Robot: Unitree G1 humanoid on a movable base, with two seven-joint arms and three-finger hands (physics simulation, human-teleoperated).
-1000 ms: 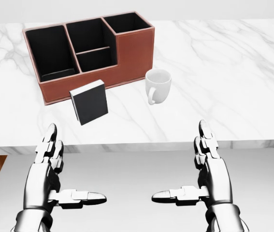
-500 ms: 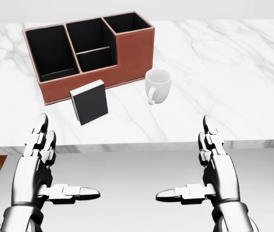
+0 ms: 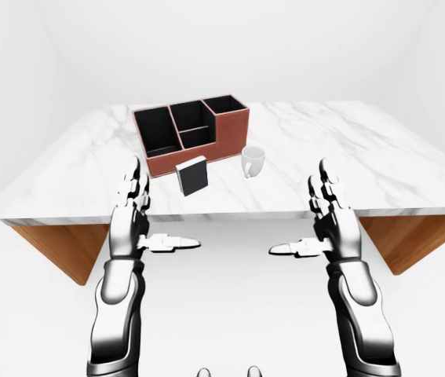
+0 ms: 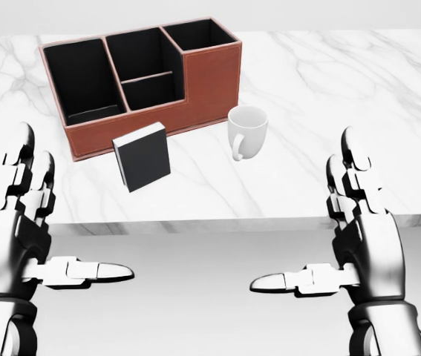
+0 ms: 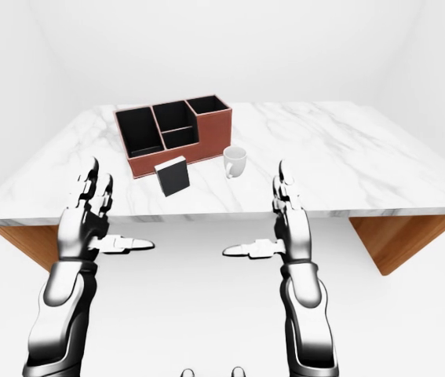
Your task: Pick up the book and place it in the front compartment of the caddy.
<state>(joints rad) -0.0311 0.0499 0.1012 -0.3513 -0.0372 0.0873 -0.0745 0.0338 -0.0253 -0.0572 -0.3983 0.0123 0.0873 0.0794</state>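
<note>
The left hand [image 4: 24,230] stands at the lower left of the head view, fingers spread straight up and thumb stuck out sideways toward the middle, holding nothing. The right hand [image 4: 359,237] mirrors it at the lower right, just as wide and just as empty. Both hover short of the marble table [image 4: 344,96], fingers reaching up past its near edge in the picture, and touch nothing.

Up and to the right of the left hand, the book [image 4: 142,156] stands upright on the marble near that edge, its dark cover facing the robot and tilted a little, its long axis running up the frame. It sits left of centre, so I judge the left hand the nearer one; the right would have to cross past the white mug [image 4: 246,132], which stands just right of the book.

Higher in the frame, just behind the book, is the brown caddy [image 4: 206,85], its dark compartments open upward. The low compartment along its near wall looks like the target, directly above the book.
</note>
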